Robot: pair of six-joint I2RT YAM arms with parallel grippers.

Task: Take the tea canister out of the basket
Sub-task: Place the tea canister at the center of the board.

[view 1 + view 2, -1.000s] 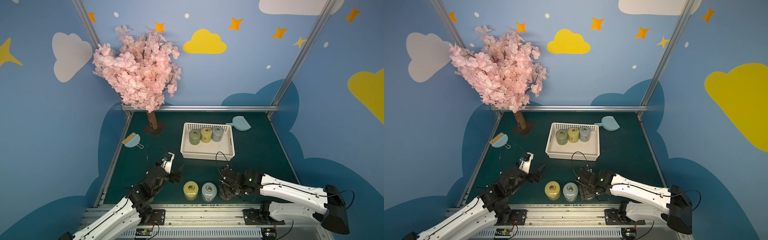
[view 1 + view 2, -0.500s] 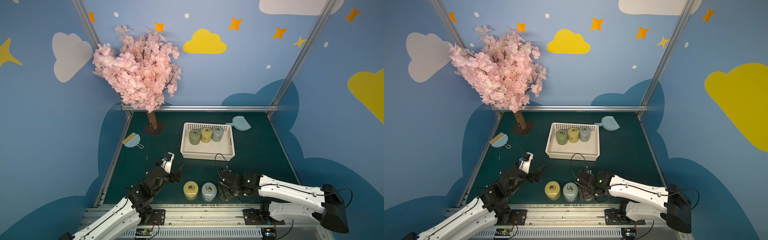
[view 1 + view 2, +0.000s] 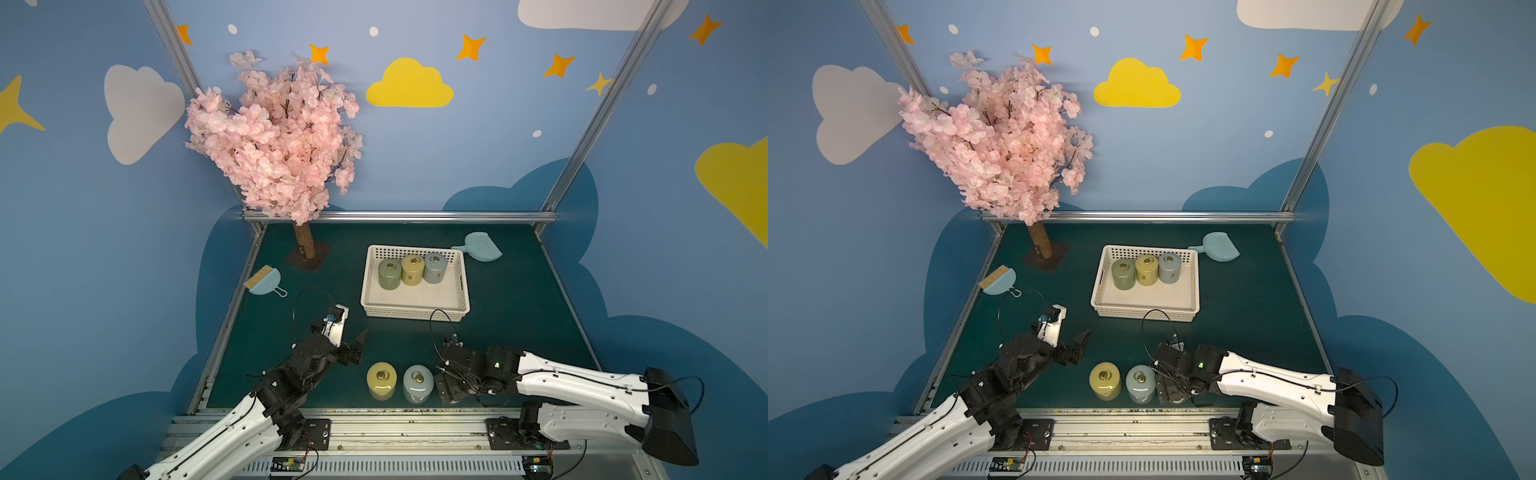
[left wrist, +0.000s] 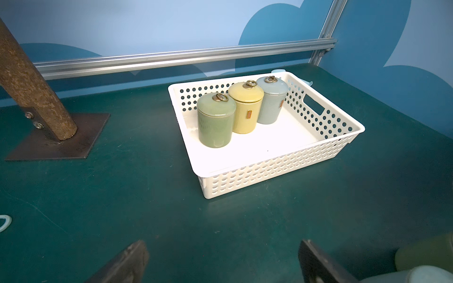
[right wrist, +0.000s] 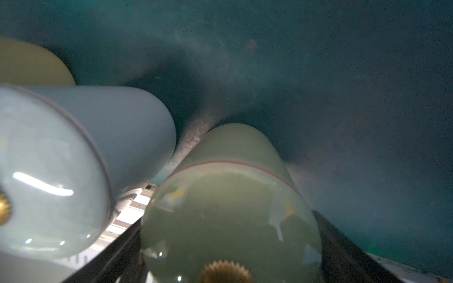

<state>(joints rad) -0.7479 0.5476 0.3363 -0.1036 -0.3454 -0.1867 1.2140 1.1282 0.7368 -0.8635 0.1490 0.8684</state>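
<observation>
**Set-down, release pending**

Green tea canister stands on the worktop, lower centre, outside the basket, flanked by the right tool's fingers; clamped or freed, unclear. Left tool gapes empty. Next: withdraw without nudging the pale-blue canister.

No legible text, brand, number or sign showing in any view. Left wrist view: small orange-brown tag showing on yellow canister, second tag on grey-blue canister, both standing in basket; markings on tags reading too small to decipher.
</observation>
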